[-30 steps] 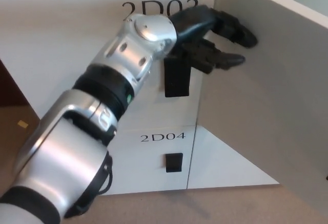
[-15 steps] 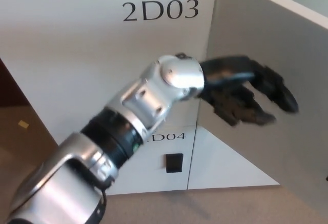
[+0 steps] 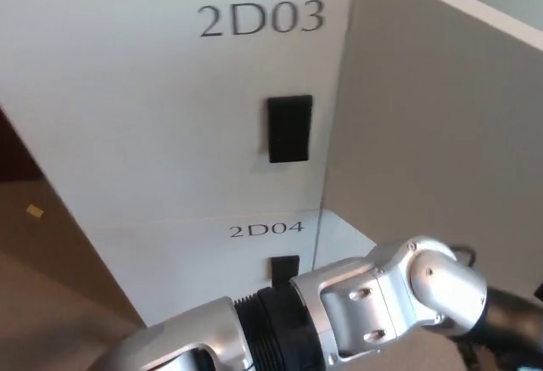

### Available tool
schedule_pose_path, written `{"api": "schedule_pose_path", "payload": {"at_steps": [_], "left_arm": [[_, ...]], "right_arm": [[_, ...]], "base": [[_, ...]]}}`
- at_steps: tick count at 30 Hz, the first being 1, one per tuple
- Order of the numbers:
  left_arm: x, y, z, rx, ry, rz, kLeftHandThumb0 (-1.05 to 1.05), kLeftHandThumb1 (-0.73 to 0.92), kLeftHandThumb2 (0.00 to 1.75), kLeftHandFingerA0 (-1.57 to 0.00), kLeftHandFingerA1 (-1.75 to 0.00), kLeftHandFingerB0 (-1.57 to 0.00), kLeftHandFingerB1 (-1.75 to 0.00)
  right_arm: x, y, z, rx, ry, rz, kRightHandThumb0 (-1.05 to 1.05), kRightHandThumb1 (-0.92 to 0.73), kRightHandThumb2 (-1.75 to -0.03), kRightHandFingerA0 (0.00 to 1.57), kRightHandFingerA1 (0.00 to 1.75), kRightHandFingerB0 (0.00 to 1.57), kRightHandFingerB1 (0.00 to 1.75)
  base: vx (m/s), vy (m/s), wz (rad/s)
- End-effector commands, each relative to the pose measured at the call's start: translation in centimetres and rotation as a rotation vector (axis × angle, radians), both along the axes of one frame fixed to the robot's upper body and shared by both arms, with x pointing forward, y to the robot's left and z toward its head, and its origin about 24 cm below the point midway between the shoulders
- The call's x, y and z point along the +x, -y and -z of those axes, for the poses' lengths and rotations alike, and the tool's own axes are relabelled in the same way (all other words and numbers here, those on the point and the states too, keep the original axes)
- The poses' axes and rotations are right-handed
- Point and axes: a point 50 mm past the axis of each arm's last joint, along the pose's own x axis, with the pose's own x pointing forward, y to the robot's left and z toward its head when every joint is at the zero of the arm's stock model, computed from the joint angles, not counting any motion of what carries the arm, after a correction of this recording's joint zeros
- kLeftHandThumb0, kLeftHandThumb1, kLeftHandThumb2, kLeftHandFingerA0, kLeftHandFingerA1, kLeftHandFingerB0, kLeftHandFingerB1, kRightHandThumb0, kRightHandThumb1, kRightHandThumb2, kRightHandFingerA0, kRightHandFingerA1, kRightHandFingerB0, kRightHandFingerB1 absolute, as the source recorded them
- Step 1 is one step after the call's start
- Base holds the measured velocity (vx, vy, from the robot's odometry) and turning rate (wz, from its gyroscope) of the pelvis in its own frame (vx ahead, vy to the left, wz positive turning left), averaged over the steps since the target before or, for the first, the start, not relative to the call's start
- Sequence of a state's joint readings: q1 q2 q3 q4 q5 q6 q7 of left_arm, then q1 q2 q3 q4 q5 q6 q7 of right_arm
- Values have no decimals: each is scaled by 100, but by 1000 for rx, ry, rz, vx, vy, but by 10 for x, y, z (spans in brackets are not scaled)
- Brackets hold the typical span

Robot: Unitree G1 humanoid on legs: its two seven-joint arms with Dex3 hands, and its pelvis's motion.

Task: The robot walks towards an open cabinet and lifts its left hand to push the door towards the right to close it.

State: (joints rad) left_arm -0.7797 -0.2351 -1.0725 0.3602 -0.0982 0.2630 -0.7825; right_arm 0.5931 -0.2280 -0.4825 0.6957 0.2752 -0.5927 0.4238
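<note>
- Two white cabinet fronts face me, one lettered 2D03 (image 3: pixel 261 19) with a black handle (image 3: pixel 289 128), and below it one lettered 2D04 (image 3: pixel 266 229) whose small black handle (image 3: pixel 284 267) is partly hidden by my arm.
- The open cabinet door (image 3: pixel 433 142) stands out toward me at the right, its grey face filling that side and its hinge edge meeting the fronts just right of the handles.
- My silver left forearm (image 3: pixel 339 311) crosses the bottom of the view, low in front of the door.
- My left hand (image 3: pixel 501 328) is cut off at the lower right corner; I cannot tell how its fingers stand or whether it touches the door.
</note>
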Motion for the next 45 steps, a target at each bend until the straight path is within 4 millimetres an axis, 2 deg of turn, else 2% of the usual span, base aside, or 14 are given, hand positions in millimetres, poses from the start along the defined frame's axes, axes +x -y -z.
{"api": "schedule_pose_path", "payload": {"at_steps": [1,3,4,6,7,9,10,12,13,16,17,26,39,45], "left_arm": [[-39,79,-43,14,8,123,-31,19,48,-109,-55,-104,-53],[-18,79,-45,-59,47,-20,-15,-3,41,-123,-55,-120,-55],[1,77,-48,-91,110,-119,-32,57,107,0,-48,0,-45],[20,73,-53,-120,181,-215,-32,57,107,0,-48,0,-45],[29,71,-55,-117,202,-255,-55,74,63,-18,-30,-20,-29],[33,70,-56,-112,208,-273,-55,74,63,-18,-30,-20,-29],[46,64,-58,-108,253,-320,-34,51,104,0,-48,0,-45],[60,58,-62,-106,306,-369,-34,51,104,0,-48,0,-45],[68,54,-65,-125,311,-422,-56,68,63,-9,-25,-12,-27],[82,50,-76,-152,335,-492,-58,63,67,-6,-20,-9,-24],[96,43,-90,-177,357,-564,-54,44,84,0,-32,0,-30],[150,-3,-165,-302,482,-783,-82,45,94,0,-26,-1,-27],[193,-66,-182,-228,635,-981,-65,48,81,0,-11,0,-15],[213,-113,-194,-170,727,-1106,-82,52,82,0,0,0,0]], "right_arm": [[19,6,-3,-33,74,33,-27,-67,-59,74,50,63,45],[20,5,-2,-31,74,34,-27,-67,-59,74,50,63,45],[22,1,-5,-24,82,7,-27,-71,-61,74,48,61,44],[25,-5,-9,-16,92,-26,-27,-71,-61,74,48,61,44],[25,-5,-8,-6,94,-22,-25,-69,-60,73,47,64,45],[25,-4,-6,-1,94,-15,-25,-69,-60,73,47,64,45],[25,-5,-5,10,98,-7,-25,-69,-60,74,50,61,45],[24,-6,-5,20,103,-1,-25,-69,-60,74,50,61,45],[21,-6,-4,42,106,16,-24,-69,-60,74,50,61,45],[18,-7,-4,51,103,19,-23,-71,-61,69,47,58,44],[17,-7,-4,38,100,6,-23,-70,-60,68,47,57,43],[24,-10,-11,31,127,-10,-21,-71,-61,70,48,59,44],[24,-19,-20,27,154,-50,-22,-70,-60,70,49,57,44],[25,-26,-31,70,180,-54,-23,-70,-60,68,49,56,44]], "base": [[0,0,0],[0,0,0],[0,0,0],[0,0,0],[0,0,0],[0,0,0],[0,0,0],[0,0,0],[0,0,0],[0,0,0],[0,0,0],[0,0,0],[0,0,0],[0,0,0]]}}
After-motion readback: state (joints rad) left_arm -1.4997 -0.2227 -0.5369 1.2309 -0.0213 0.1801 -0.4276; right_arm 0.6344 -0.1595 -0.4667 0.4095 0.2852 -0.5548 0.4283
